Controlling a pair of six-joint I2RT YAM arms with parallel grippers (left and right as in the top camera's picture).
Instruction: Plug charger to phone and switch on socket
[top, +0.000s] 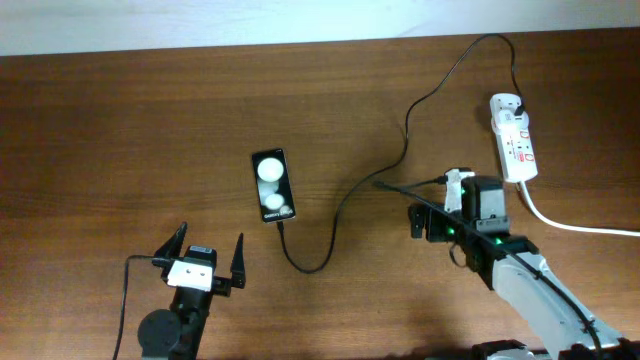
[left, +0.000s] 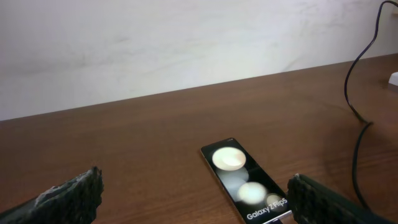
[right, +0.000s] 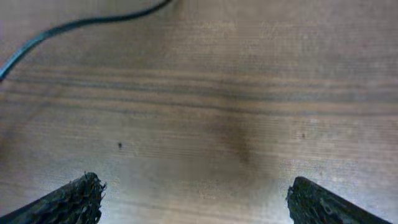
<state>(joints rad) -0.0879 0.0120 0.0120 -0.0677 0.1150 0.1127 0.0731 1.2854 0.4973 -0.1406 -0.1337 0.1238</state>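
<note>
The black phone (top: 272, 185) lies flat mid-table, screen up with two round white reflections; it also shows in the left wrist view (left: 245, 183). The thin black charger cable (top: 405, 140) runs from a black plug (top: 520, 103) in the white socket strip (top: 513, 140), loops down, and its tip meets the phone's near end (top: 284, 226). My left gripper (top: 205, 258) is open and empty, just in front of the phone (left: 193, 180). My right gripper (top: 402, 205) is open and empty above bare wood (right: 194, 180), left of the socket, with the cable (right: 62, 28) beyond it.
The socket's thick white cord (top: 580, 225) runs off to the right edge. A pale wall (left: 186, 43) stands behind the table's far edge. The cable (left: 357, 155) passes right of the left gripper.
</note>
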